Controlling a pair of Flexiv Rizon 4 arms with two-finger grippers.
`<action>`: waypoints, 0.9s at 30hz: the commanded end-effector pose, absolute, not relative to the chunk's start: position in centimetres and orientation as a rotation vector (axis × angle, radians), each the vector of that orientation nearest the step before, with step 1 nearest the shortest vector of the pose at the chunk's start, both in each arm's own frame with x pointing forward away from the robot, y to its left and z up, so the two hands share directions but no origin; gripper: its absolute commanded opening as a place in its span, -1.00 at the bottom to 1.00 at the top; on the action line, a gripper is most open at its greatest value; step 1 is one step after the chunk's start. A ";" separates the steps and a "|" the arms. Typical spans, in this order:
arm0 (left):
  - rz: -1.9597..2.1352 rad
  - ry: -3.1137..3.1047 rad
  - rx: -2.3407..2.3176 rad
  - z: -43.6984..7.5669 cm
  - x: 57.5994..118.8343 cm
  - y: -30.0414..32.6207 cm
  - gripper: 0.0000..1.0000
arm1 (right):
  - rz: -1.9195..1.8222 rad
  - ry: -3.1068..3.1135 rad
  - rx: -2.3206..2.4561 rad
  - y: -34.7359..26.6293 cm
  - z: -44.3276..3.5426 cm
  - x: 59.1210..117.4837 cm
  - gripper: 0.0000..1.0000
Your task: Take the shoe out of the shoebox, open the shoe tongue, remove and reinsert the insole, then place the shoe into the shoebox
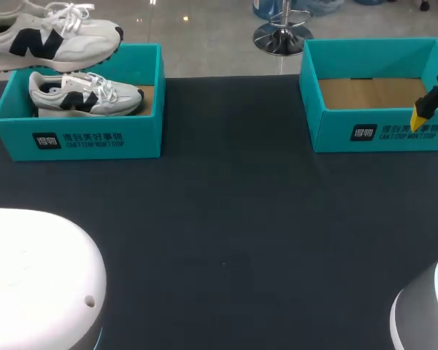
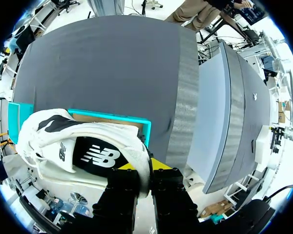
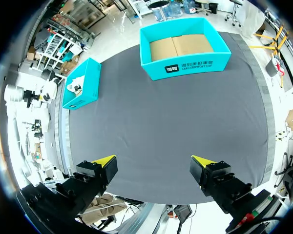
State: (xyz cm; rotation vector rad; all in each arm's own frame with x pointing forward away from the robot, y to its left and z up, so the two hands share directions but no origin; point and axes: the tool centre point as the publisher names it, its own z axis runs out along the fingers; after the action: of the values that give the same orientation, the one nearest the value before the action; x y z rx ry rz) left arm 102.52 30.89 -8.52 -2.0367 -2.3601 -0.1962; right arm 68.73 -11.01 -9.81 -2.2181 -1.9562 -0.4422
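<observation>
While the left tool (image 2: 144,171) is pinched on the collar rim of the held shoe (image 1: 47,36), that shoe hangs above the left shoebox (image 1: 80,135), toe toward the counter's middle.

- A second shoe (image 1: 84,93) sits inside that box.
- The dark counter (image 1: 226,219) is between the boxes.
- The right shoebox (image 1: 372,131) shows only its cardboard floor.
- The right tool (image 3: 154,162) is spread wide with nothing between its tips, and hangs by that box's near wall.

Handling, judged:
- The shoe is likely light. The upper is soft and will crease under the pinch, while the sole is stiffer.
- A single hold on the collar may let the toe swing.
- The midsole sides or the heel would give a firmer hold.
- The loose laces could snag on the box wall.
- The insole (image 2: 95,157), visible through the opening, is probably thin and floppy. Its heel edge looks like the best place to take it.
</observation>
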 end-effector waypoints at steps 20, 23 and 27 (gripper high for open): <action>-0.281 -2.318 -2.140 -9.6 90.4 17.6 -1.00 | -0.432 -1.956 -2.217 -10.9 -9.7 69.1 1.00; -0.257 -2.280 -2.173 -10.1 87.2 13.9 -1.00 | -0.432 -1.956 -2.217 -10.9 -9.7 69.1 1.00; -0.242 -2.267 -2.176 -10.5 83.6 10.0 -1.00 | -0.432 -1.956 -2.217 -10.9 -9.7 69.1 1.00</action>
State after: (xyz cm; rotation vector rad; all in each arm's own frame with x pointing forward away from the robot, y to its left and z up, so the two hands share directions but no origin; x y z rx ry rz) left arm 89.45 12.60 -10.29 -2.1320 -2.2197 -0.0618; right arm 68.73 -11.01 -9.81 -2.2182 -1.9560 -0.4422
